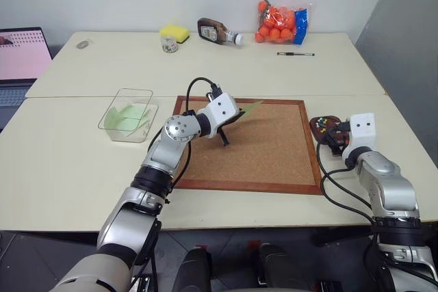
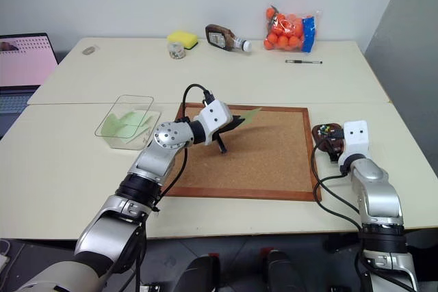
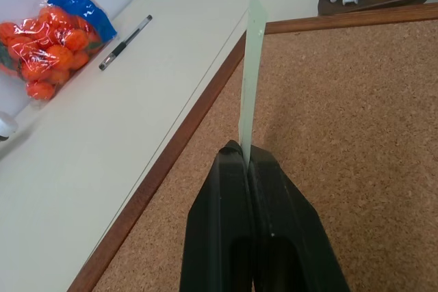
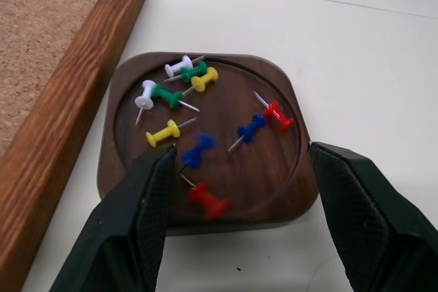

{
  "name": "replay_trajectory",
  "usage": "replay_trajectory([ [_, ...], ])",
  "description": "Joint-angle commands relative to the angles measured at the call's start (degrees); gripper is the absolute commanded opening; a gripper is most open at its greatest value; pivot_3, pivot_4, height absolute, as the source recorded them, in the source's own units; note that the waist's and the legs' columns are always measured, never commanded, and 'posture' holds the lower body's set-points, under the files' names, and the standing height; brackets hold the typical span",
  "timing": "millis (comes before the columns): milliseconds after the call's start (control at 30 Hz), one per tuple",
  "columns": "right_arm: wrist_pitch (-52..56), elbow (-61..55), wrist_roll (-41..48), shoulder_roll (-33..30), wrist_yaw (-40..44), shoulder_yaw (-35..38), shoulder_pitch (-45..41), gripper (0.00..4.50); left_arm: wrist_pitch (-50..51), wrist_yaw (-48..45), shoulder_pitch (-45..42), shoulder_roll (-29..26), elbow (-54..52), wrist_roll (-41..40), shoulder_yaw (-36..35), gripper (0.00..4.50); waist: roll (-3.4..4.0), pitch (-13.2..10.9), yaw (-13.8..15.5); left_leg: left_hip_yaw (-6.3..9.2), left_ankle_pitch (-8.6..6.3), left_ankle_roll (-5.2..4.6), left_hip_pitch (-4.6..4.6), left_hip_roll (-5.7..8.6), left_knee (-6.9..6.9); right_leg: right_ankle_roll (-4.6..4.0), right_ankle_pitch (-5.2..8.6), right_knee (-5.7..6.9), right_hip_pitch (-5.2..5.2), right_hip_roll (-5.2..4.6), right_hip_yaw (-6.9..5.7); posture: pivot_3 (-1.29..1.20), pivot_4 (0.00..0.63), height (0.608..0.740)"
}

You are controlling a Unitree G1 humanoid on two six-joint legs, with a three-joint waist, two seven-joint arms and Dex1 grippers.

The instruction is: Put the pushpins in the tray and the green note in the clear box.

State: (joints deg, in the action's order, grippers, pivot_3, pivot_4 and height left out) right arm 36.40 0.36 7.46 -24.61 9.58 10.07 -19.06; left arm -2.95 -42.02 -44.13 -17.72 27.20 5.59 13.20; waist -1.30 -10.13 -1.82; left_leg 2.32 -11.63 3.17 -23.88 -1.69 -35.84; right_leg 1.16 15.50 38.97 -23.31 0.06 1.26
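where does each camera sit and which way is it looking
Left eye and right eye views: on the head, looking forward and down over both arms at the cork board and clear box.
Left wrist view: along the shut left gripper, which pinches the green note over the board.
Right wrist view: along the open right gripper at the tray of pushpins.
Shared: the tray and board edge appear in both wrist views.

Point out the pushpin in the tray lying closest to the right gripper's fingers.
The red pushpin at the tray's near edge, between the open right gripper's fingers; the other red one lies farther in.
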Motion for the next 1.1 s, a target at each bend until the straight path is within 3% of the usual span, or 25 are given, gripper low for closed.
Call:
replay_trajectory([
  [33, 1.00, 0.17, -0.42, -0.49, -0.61, 1.14, -1.15, 3.25, -0.60, 0.18, -0.81, 0.04, -2.14, -0.45, -0.53, 0.00, 0.00, 0.00, 0.00, 0.00, 0.00, 0.00, 0.00, 0.00, 0.00, 0.00, 0.00, 0.00, 0.00, 0.00, 0.00, 0.00, 0.150, 0.740],
  [467, 4.33, -8.64, 6.19, 3.67, -1.61, 6.70, -2.75, 3.25, 2.08, 1.70, -2.57, -2.01, -3.34, -2.02, -4.18, 0.00, 0.00, 0.00, -0.04, 0.01, 0.00, 0.00, -0.01, 0.00, -0.02, 0.00, 0.00, 0.02, 0.00, 0.00, 0.00, 0.00, 0.150, 0.740],
  [733, 6.38, -14.96, 9.37, 3.61, -0.64, 8.25, -1.28, 3.25, 12.71, 3.84, -3.81, -7.00, -9.99, -5.70, -11.83, 0.00, 0.00, 0.00, -0.03, 0.02, 0.00, 0.00, 0.00, 0.00, -0.01, 0.00, 0.00, 0.02, 0.00, 0.00, -0.02, 0.00, 0.150, 0.740],
  [1100, -2.05, -25.45, 14.64, -2.82, 22.17, -6.85, -1.18, 3.25, 29.17, 13.52, 0.90, -14.11, -19.31, -7.26, -22.04, 0.00, -0.01, -0.01, -0.52, 0.05, 0.00, 0.00, 0.02, -0.04, -0.02, 0.01, 0.00, 0.02, 0.02, 0.01, -0.05, 0.00, 0.150, 0.740],
])
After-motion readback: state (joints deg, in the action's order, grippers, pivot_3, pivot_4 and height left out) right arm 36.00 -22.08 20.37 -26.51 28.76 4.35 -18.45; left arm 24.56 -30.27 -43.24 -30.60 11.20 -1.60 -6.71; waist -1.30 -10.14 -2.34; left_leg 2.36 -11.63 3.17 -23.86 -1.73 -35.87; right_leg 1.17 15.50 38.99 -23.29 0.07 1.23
